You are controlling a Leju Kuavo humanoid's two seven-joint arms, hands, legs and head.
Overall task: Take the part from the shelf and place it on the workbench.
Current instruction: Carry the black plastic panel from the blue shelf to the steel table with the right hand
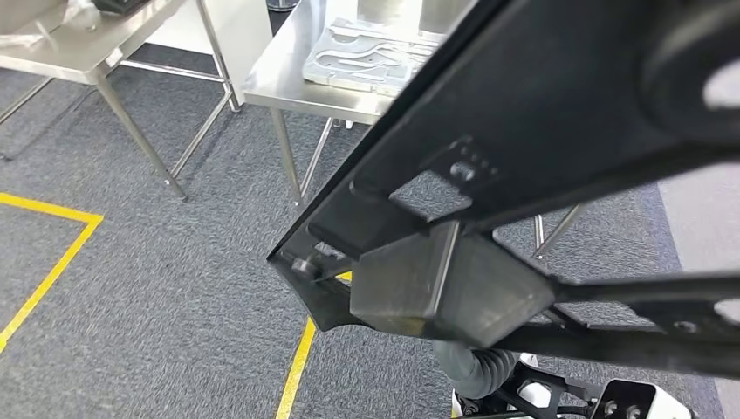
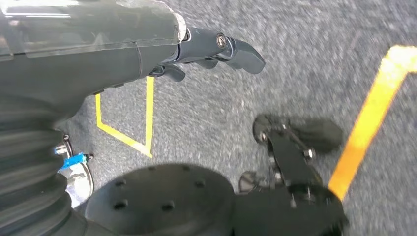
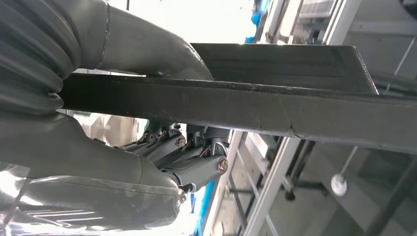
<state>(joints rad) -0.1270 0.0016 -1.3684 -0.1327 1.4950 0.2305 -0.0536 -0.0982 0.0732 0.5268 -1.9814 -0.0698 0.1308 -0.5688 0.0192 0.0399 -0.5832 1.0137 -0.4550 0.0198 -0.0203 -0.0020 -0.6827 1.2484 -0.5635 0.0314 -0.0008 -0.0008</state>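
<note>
The part (image 1: pixel 541 131) is a large black metal frame with cut-outs and a grey block fixed to it, held up close in the head view and hiding much of the scene. In the right wrist view my right hand (image 3: pixel 187 162) grips the part (image 3: pixel 295 108), its thick thumb on one side of the flat edge and its dark fingers on the other. My left hand (image 2: pixel 216 46) hangs over the grey carpet with its fingers loosely extended and nothing in it. The steel workbench (image 1: pixel 279 83) stands ahead, beyond the part.
A silvery shaped plate (image 1: pixel 366 57) lies on the workbench. A second steel table (image 1: pixel 78 52) stands at the far left. Yellow tape lines (image 1: pixel 52 262) mark the grey carpet between me and the tables. Shelf uprights (image 3: pixel 275 177) show behind the right hand.
</note>
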